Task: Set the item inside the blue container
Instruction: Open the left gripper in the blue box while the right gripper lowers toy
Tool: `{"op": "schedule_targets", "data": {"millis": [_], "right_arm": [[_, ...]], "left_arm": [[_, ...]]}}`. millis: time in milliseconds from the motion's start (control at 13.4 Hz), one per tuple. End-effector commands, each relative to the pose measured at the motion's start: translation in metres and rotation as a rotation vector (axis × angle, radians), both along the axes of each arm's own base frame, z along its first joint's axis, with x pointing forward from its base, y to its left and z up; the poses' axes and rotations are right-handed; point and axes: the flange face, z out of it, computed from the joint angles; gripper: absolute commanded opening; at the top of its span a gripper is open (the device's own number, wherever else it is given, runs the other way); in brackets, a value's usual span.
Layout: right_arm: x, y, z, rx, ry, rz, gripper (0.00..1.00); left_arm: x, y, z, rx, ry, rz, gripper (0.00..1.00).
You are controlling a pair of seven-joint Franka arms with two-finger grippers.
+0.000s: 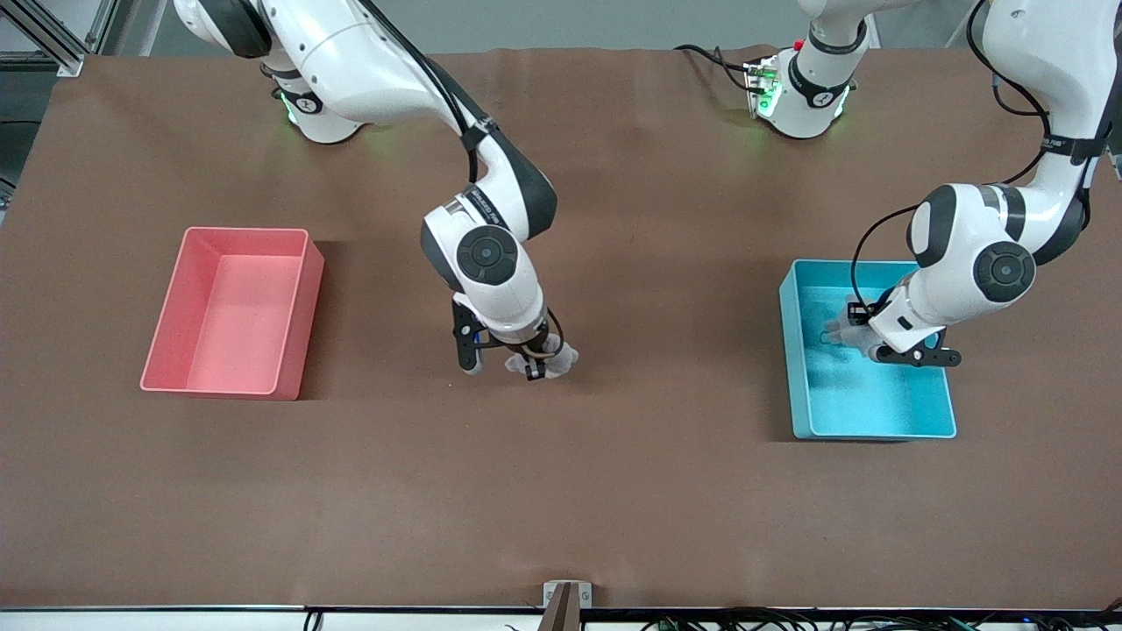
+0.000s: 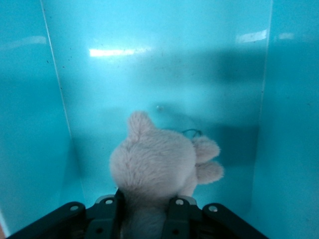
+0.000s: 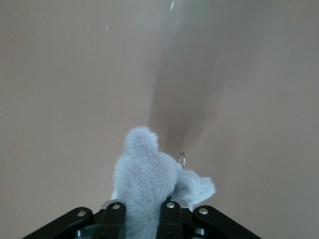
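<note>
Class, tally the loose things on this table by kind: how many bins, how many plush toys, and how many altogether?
Bins: 2, the blue container and the pink bin.
Plush toys: 2, the pale plush toy held by the left gripper inside the blue container, and the grey plush toy held by the right gripper over bare table.
Total: 4.

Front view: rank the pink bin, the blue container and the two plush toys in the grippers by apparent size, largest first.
1-2. Pink bin and blue container: alike in size, no ranking.
3-4. Plush toy in right gripper and plush toy in left gripper: both small, partly hidden, so unranked.
</note>
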Motion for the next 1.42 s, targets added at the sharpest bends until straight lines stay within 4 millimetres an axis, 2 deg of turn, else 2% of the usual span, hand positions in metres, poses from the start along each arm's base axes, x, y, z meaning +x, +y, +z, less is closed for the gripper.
{"op": "schedule_targets", "data": {"millis": [0,224,299,373,448,522,597,821,970,1045,1119,1194,1269,1343], "right_arm": [[-0.006,0.023,-0.028,0.032,0.002,-0.040,0.03],[-0.014,0.028,-0.051,0.045,0.054,-0.044,0.03],[-0.014,0.027,-0.055,0.063,0.076,-0.066,0.04],[-0.012,0.024,-0.058,0.075,0.090,-0.080,0.13],[-0.010,0.021,-0.058,0.076,0.094,-0.090,0.63],[-0.011,0.022,-0.059,0.072,0.096,-0.080,1.00],[-0.010,0.021,-0.057,0.069,0.095,-0.079,1.00],[-0.008,0.010,-0.040,0.028,0.129,-0.040,1.00],[-0.008,-0.006,-0.027,-0.022,0.195,0.049,1.00],[-0.002,-0.013,-0.008,-0.032,0.209,0.091,1.00],[0.000,-0.024,0.008,-0.063,0.227,0.155,1.00],[-0.002,-0.033,0.043,-0.110,0.199,0.303,1.00],[-0.002,-0.047,0.068,-0.135,0.190,0.426,1.00],[-0.004,-0.069,0.085,-0.150,0.230,0.548,1.00]], "left_arm": [[-0.002,0.003,-0.007,0.014,-0.011,-0.036,0.33],[-0.004,0.003,-0.015,0.012,0.001,-0.037,0.35],[-0.004,0.003,-0.015,0.012,-0.001,-0.037,0.39],[-0.003,0.003,-0.015,0.012,-0.002,-0.037,0.50],[-0.003,0.003,-0.010,0.014,-0.007,-0.037,0.72],[-0.002,0.003,-0.005,0.018,-0.009,-0.038,0.91],[0.000,0.003,0.005,0.023,-0.025,-0.039,0.99],[0.004,-0.006,0.033,0.038,-0.057,-0.037,0.99],[0.004,-0.035,0.062,0.050,-0.037,-0.065,1.00],[0.005,-0.048,0.075,0.058,-0.019,-0.065,1.00],[0.006,-0.071,0.090,0.066,0.002,-0.065,1.00],[0.007,-0.093,0.103,0.072,0.016,-0.056,1.00],[0.006,-0.111,0.112,0.071,0.021,-0.036,1.00],[0.003,-0.139,0.119,0.066,0.012,-0.026,1.00]]}}
